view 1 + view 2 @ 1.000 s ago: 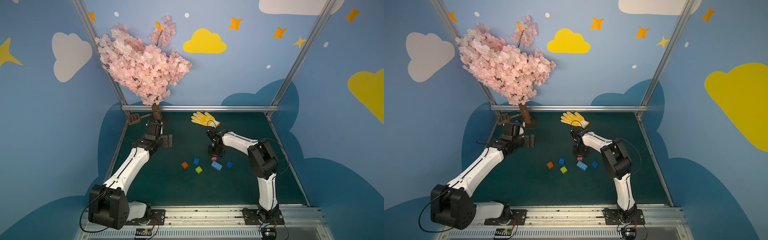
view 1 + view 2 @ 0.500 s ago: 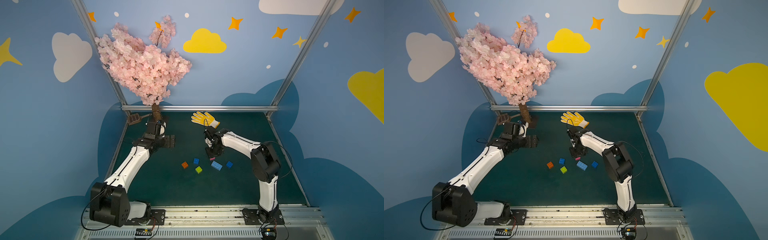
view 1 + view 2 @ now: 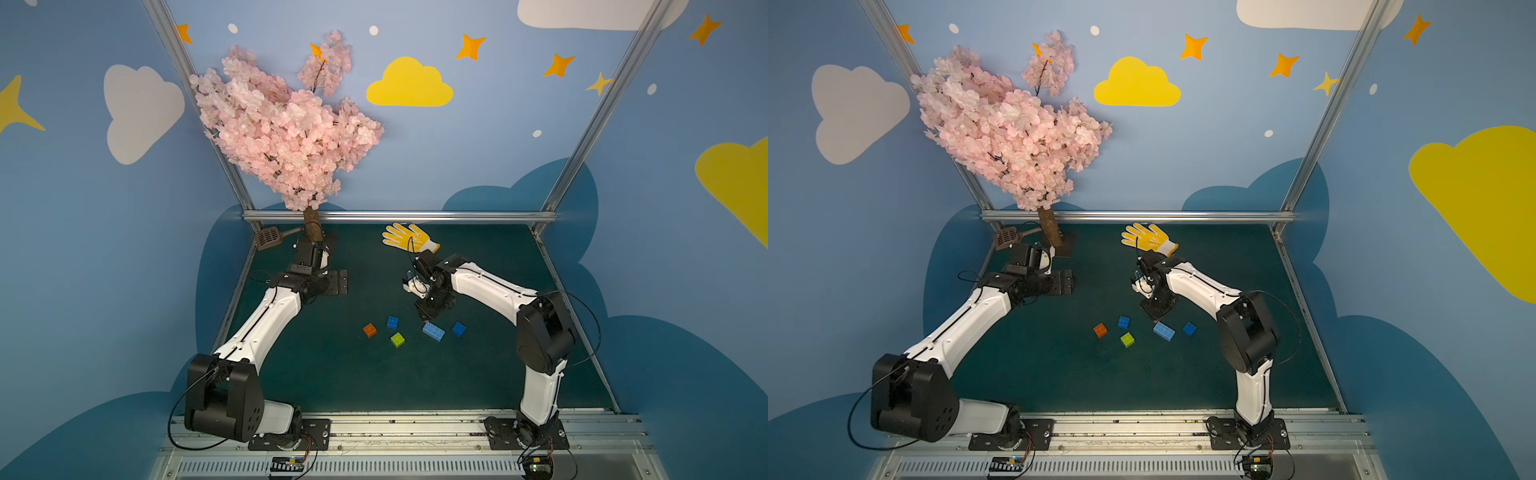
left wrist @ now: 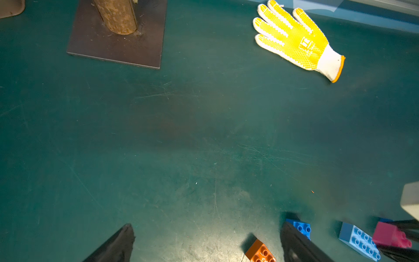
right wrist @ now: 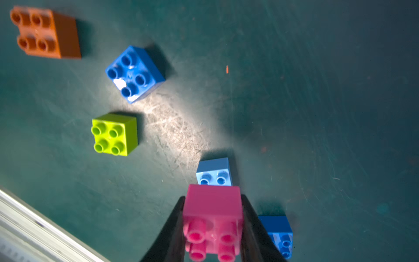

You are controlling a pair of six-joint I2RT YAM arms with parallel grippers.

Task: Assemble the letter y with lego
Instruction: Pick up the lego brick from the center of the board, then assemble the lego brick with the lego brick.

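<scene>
Five lego bricks lie loose and apart on the green mat in both top views: orange (image 3: 369,330), dark blue (image 3: 392,322), lime green (image 3: 397,339), a longer light blue (image 3: 433,331) and another dark blue (image 3: 458,328). My right gripper (image 5: 213,226) is shut on the pink brick (image 5: 212,211), studs facing the camera, close to one end of the light blue brick (image 5: 214,172). I cannot tell whether they touch. My left gripper (image 4: 207,229) is open and empty, back left of the bricks, near the orange brick (image 4: 260,251). No assembled letter y is in view.
A yellow glove (image 3: 409,237) lies at the back of the mat behind the right arm. The pink tree's trunk and dark base plate (image 4: 115,43) stand at the back left, beside a brown scoop (image 3: 269,237). Metal rails (image 3: 399,216) border the mat.
The right wrist has turned and shifted slightly over the bricks, still shut on the pink brick. The left gripper has drifted a little to the right and stays open.
</scene>
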